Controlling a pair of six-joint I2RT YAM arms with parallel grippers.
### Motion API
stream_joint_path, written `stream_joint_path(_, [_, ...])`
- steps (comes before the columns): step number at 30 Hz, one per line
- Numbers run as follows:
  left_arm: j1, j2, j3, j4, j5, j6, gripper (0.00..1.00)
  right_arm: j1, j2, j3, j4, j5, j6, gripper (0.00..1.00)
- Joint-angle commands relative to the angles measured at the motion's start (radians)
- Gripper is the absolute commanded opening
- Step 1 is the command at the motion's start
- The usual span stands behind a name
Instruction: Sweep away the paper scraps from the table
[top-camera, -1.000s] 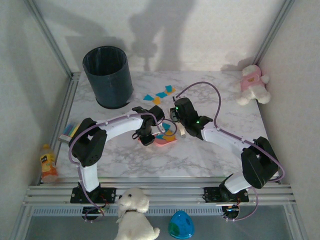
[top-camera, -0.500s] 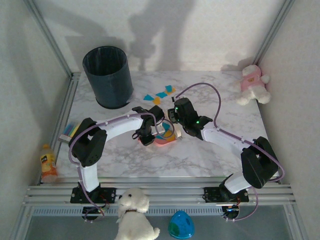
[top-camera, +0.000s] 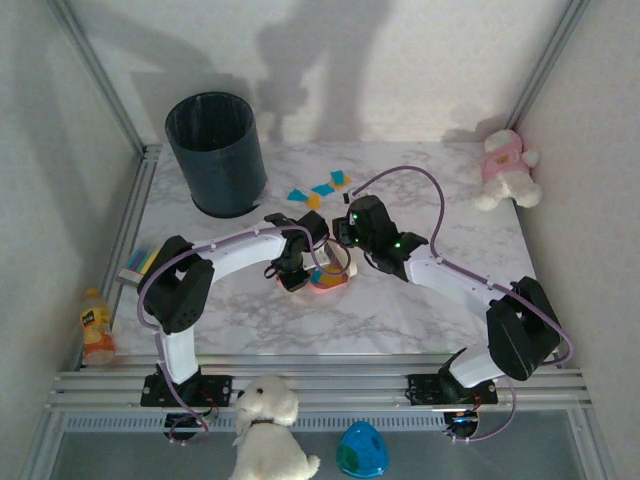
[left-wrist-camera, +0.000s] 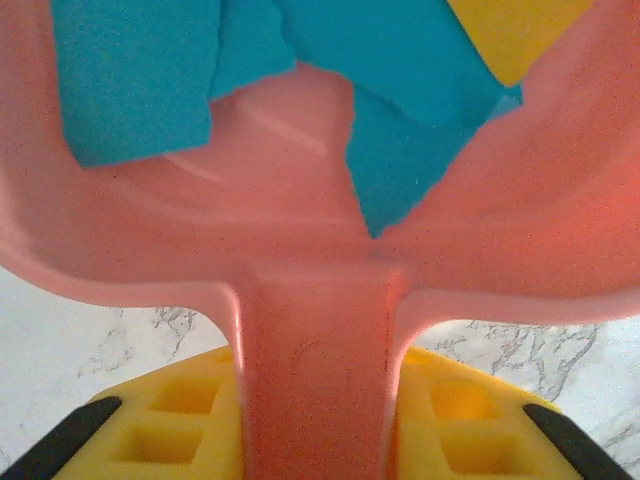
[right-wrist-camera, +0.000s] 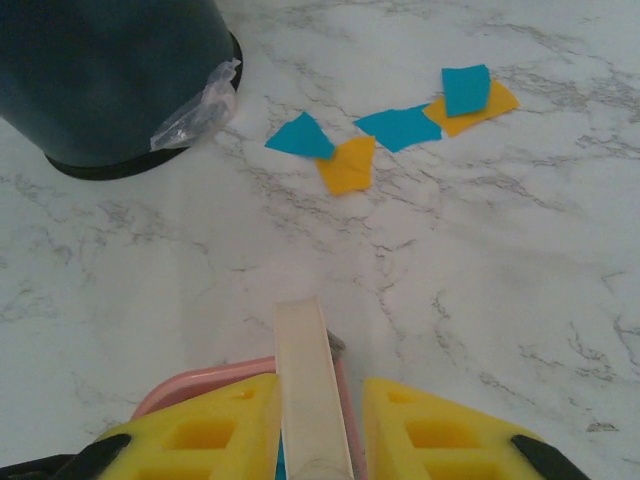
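We see left gripper clamped on the pink dustpan handle, right gripper clamped on a cream tool handle. Risk: if we tilt the pan, the loaded paper scraps slide out. Left wrist shows that load; right wrist shows loose scraps on the table near the bin.

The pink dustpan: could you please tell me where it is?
Top view: the pink dustpan is central over the table, held by the left gripper, the right gripper and its brush close at its right.
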Motion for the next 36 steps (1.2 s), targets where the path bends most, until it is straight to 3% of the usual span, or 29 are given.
stream_joint_path(1, [-0.008, -0.014, 0.005, -0.011, -0.019, 0.004, 0.00, 0.015, -0.036, 0.010, -0.010, -0.027, 0.023, 0.00])
stream_joint_path(16, [-0.008, -0.022, 0.002, -0.001, -0.025, 0.003, 0.00, 0.019, -0.116, -0.032, -0.031, 0.168, 0.028, 0.00])
stream_joint_path(25, [0.003, -0.047, 0.004, 0.015, -0.014, -0.016, 0.00, 0.017, -0.174, -0.067, -0.094, 0.352, 0.051, 0.00])
stream_joint_path(36, [0.071, -0.114, 0.011, 0.083, 0.037, -0.088, 0.00, 0.007, -0.284, -0.110, -0.153, 0.420, -0.013, 0.00])
